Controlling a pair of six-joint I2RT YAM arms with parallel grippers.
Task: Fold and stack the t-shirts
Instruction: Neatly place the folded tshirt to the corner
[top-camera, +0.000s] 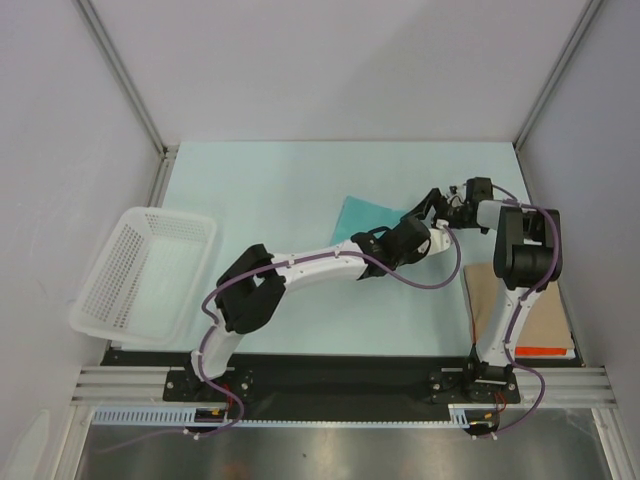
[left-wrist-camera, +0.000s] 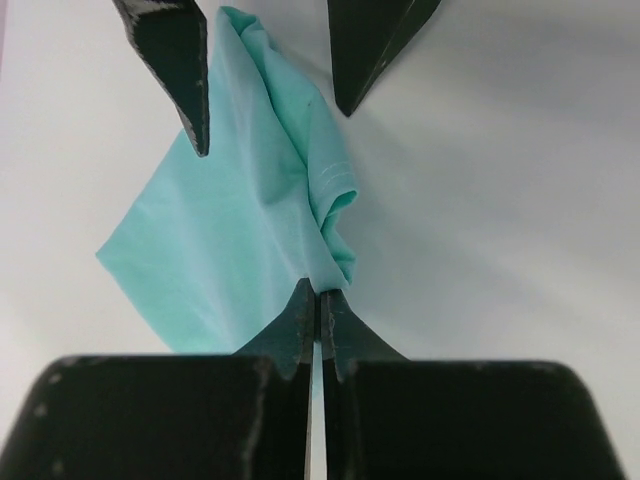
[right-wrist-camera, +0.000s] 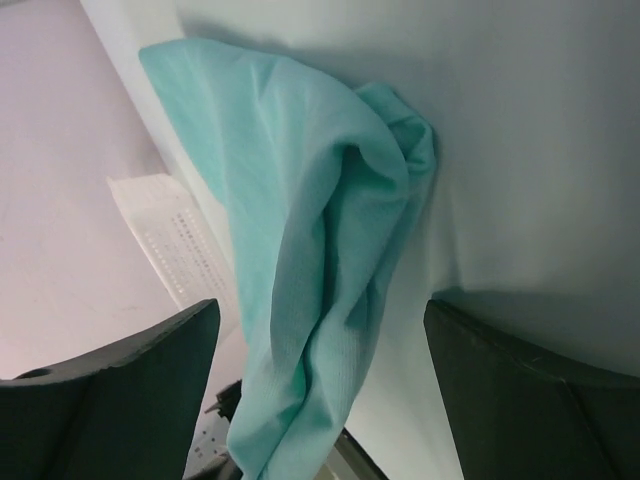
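One shirt in view: a single teal t-shirt (top-camera: 365, 215) was found right of the middle of the table (top-camera: 270, 180), with a flat corner spread out to the far left and the rest bunched toward the grippers.
Left gripper (left-wrist-camera: 318, 300): pressed together on a fold at the shirt's crumpled edge, nothing else pinched. It was probably held that way so the bunch stayed gathered for a second grab.
Right gripper (right-wrist-camera: 322, 310): spread wide, a finger set on either side of the crumpled ridge, no cloth gripped. It looked lined up for a second hold so the shirt could be pulled out flat.
Stage: folding was judged barely begun, nothing stacked.
Around: a white mesh basket (top-camera: 175, 215) sat at the left edge, well apart. A brown cardboard sheet (top-camera: 520, 310) lay at the near right, beside the right arm's base.
In the way: both wrists were crowded close over the shirt, so a bump between them was reckoned the main risk.
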